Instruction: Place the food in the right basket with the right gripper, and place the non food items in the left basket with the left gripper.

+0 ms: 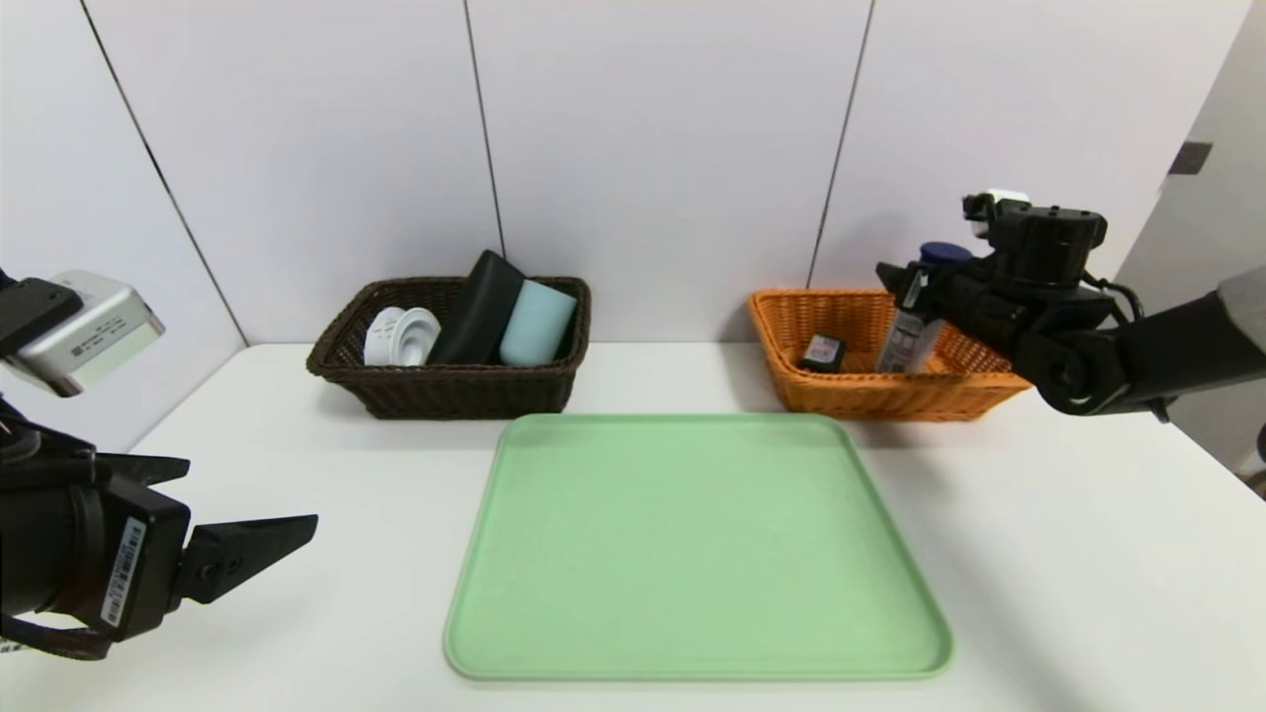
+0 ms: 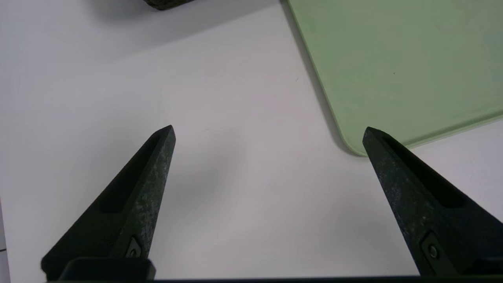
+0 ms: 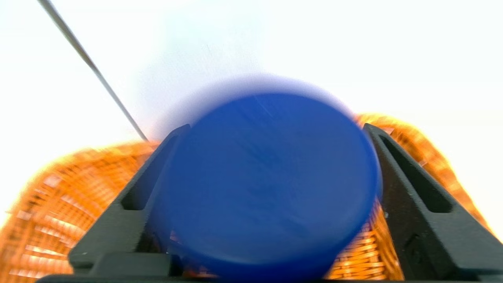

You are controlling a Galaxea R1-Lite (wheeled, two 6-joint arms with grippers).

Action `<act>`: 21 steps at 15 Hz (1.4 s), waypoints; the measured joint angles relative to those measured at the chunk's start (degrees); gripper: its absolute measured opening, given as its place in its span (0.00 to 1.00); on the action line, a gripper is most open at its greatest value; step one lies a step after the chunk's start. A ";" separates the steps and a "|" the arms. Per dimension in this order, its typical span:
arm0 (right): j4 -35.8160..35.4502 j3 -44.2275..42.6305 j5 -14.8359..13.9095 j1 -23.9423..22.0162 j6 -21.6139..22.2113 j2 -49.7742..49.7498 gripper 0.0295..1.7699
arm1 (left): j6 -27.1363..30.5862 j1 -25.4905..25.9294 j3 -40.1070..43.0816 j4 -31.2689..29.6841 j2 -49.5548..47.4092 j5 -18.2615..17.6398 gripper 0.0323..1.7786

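Note:
My right gripper (image 1: 915,287) hangs over the orange right basket (image 1: 851,400), open, its fingers spread wide. A bottle (image 1: 905,341) with a blue cap (image 3: 267,184) stands tilted between them, its base down in the basket. The cap fills the gap between the fingers (image 3: 408,196). A small dark packet (image 1: 823,352) lies in the same basket. The dark left basket (image 1: 445,391) holds a white round item (image 1: 401,334), a black pouch (image 1: 480,307) and a pale blue cup (image 1: 536,321). My left gripper (image 1: 252,491) is open and empty over bare table at the near left (image 2: 269,131).
A bare green tray (image 1: 692,554) lies in the middle of the white table, its corner beside the left fingertips (image 2: 393,59). Both baskets stand against the white back wall. The table's right edge runs under the right arm.

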 joint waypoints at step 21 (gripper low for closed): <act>85.57 -9.64 0.17 12.74 0.61 -36.72 0.96 | -5.90 6.89 -21.22 19.33 -2.62 7.61 0.95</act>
